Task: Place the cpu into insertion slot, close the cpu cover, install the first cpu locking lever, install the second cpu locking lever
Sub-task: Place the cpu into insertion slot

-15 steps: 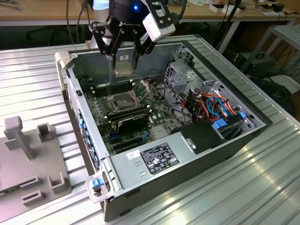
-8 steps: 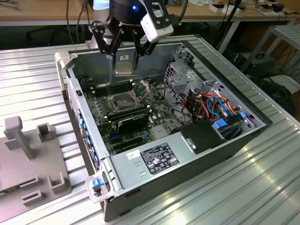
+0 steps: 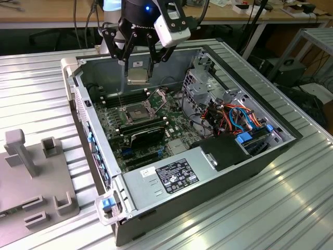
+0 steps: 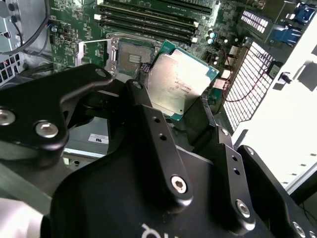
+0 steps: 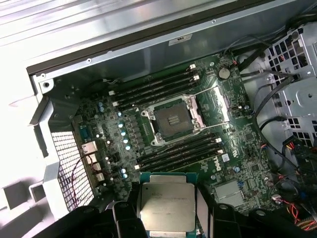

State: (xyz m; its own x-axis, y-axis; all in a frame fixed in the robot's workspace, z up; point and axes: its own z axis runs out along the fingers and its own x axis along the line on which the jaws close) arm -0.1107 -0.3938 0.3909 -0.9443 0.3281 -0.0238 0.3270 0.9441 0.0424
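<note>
Gripping the cpu (image 3: 136, 77) by two opp. edges, your gripper (image 5: 166, 218) hangs it above the motherboard (image 5: 106, 129), apart from the insertion slot (image 5: 173, 121), not seated. Fine print on the cpu's top; white label on the PSU box (image 3: 177, 174). Cpu cover (image 5: 222, 106) stands open, pin field bare. Memory slots (image 5: 157, 88) flank the slot both sides; drive cage (image 3: 200, 78) & cables (image 3: 234, 117) crowd the exterior view's right
</note>
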